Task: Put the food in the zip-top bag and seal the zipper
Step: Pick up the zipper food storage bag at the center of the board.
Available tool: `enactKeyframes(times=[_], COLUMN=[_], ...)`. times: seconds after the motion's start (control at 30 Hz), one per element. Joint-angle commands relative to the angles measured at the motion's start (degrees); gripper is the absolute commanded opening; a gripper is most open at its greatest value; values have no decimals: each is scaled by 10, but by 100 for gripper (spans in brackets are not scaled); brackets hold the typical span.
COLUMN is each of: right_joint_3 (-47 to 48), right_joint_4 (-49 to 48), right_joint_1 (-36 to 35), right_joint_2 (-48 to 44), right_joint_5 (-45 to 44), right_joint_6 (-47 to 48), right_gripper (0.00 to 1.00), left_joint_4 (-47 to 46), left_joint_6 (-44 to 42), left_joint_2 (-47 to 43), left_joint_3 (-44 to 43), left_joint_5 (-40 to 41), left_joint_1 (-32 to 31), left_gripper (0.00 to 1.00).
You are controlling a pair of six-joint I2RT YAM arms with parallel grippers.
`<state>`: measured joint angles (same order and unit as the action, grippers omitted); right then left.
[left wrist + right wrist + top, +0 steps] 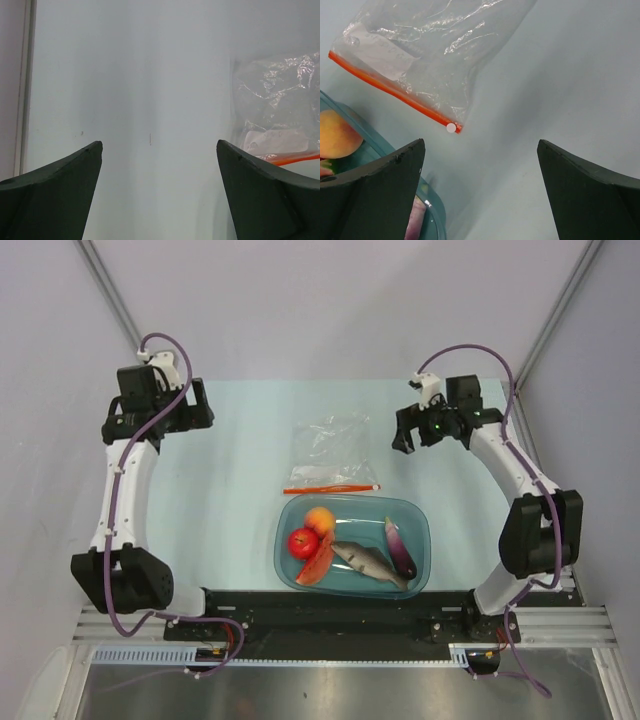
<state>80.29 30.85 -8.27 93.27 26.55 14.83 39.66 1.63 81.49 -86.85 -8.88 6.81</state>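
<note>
Pale tabletop [240,460] may let the clear crinkly plastic bag [330,445], flat just beyond the teal translucent tub [418,515] holding the small toy foods [303,540], skid when you pry its red-orange zipper strip [330,489] with your wide-spread, empty left gripper [160,145] and right gripper [480,142].

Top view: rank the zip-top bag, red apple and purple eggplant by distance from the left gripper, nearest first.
1. zip-top bag: flat on the table, to the right of the left gripper, beyond the teal tub.
2. red apple: in the tub, on its left side.
3. purple eggplant: in the tub, on its right side.
</note>
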Motion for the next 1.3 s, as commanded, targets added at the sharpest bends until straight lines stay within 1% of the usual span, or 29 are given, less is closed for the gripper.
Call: enactKeyframes(times=[0.0, 0.17, 0.23, 0.27, 0.33, 0.37, 0.4, 0.47, 0.63, 0.77, 0.87, 0.93, 1.03, 1.07, 1.17, 1.23, 1.27], right_joint_3=[40, 63, 65, 65, 64, 65, 67, 82, 106, 125, 126, 127, 141, 145, 171, 195, 203], right_joint_4=[-24, -24, -32, -38, -59, -67, -78, -79, -76, -44, -22, -10, 33, 43, 68, 71, 74], right_joint_1=[-36, -65, -87, -95, -122, -132, -140, -157, -184, -205, -220, -226, -228, -228, -228, -228, -228], right_joint_2=[54, 109, 125, 130, 138, 141, 146, 166, 208, 235, 236, 236, 247, 254, 283, 307, 315], right_joint_5=[-15, -2, -11, -29, -42, -56, -61, -73, -97, -82, -61, -37, -3, 2, 7, -2, -4], right_joint_6=[-15, -20, 0, 10, 51, 67, 81, 127, 225, 290, 332, 349, 379, 396, 409, 406, 405], right_gripper=[100, 100, 100, 100, 100, 100, 100, 100, 100, 100, 100, 100, 100, 100, 100, 95, 87], left_joint_4=[-15, -74, -89, -85, -66, -61, -58, -60, -56, -55, -54, -53, -52, -51, -53, -54, -54], left_joint_6=[26, 29, 2, -6, -14, -15, -29, -32, -43, -51, -51, -52, -55, -56, -57, -58, -56], left_joint_2=[-46, -115, -140, -143, -142, -142, -143, -150, -142, -132, -125, -122, -119, -118, -114, -112, -111], left_joint_3=[24, 126, 156, 161, 167, 170, 172, 183, 184, 180, 177, 177, 176, 175, 177, 177, 176], left_joint_5=[9, -10, -31, -57, -79, -103, -114, -143, -170, -181, -191, -194, -197, -196, -198, -199, -199], left_joint_1=[0, 0, 0, 0, 0, 0, 0, 0, 0, 0, 0, 0, 0, 0, 0, 0, 0], left_gripper=[100, 100, 100, 100, 100, 100, 100, 100, 100, 100, 99, 100, 100, 100, 100, 100, 100])
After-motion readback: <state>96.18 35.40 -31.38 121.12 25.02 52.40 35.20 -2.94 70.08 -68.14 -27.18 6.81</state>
